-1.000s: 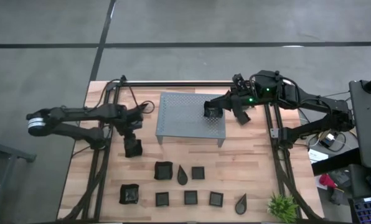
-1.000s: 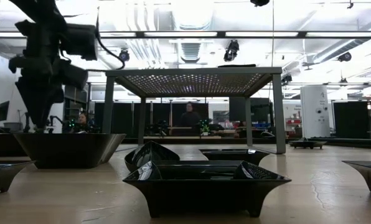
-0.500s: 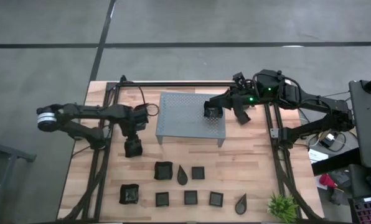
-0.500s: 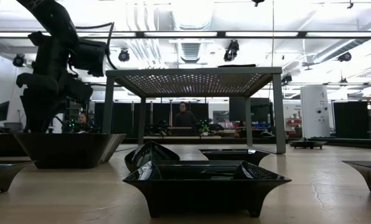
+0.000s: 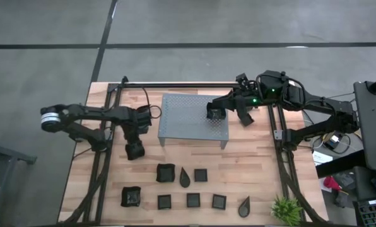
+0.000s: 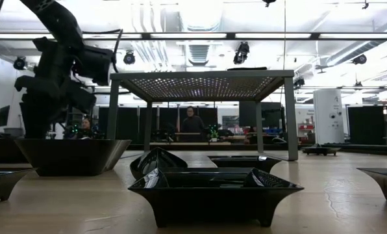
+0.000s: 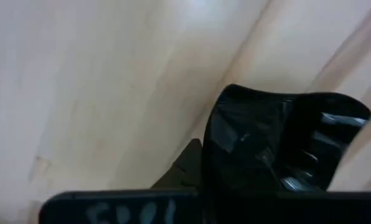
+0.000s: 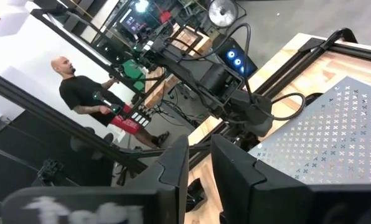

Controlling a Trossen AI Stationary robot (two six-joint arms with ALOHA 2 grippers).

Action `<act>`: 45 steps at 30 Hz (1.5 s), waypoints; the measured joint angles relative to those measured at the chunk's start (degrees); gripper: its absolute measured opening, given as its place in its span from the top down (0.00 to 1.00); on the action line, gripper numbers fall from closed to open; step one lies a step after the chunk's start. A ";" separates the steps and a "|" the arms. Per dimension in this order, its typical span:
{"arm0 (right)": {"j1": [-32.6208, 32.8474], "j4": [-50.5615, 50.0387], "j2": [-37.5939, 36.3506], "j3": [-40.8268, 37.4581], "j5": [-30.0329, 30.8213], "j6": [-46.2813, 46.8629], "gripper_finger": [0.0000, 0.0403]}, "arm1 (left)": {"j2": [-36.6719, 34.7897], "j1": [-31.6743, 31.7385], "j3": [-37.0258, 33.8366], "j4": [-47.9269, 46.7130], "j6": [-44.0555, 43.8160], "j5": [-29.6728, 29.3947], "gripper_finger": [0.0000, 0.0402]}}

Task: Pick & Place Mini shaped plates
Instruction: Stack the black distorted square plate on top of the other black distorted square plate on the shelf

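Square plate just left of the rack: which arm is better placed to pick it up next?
Left. The left gripper hangs directly over that square plate. The right gripper is far across the rack, next to another plate on its top.

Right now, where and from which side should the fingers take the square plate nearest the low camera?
Probably pinch the middle of one raised rim of the square plate from straight above, one finger inside and one outside. It sits flat on the table, and its walls flare outward to a thin, exposed edge.
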 joint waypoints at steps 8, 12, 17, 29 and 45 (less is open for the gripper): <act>0.00 -0.02 0.00 0.00 0.95 0.13 0.83 | -5.53 0.04 0.00 -10.66 -3.42 2.19 1.00; 0.13 -0.05 -0.02 0.00 2.36 3.24 0.82 | -11.50 0.03 0.95 -16.25 -9.58 2.38 1.00; 0.13 -0.12 1.38 0.00 2.42 11.36 0.83 | -20.93 0.02 4.71 -16.99 -19.22 1.79 1.00; 0.48 9.36 7.57 -0.04 0.62 18.83 0.85 | -36.29 0.00 21.51 3.55 -35.40 -11.81 1.00; 6.21 30.63 18.36 5.19 18.56 -9.95 0.77 | -27.80 -0.13 24.33 41.04 -26.89 -25.24 1.00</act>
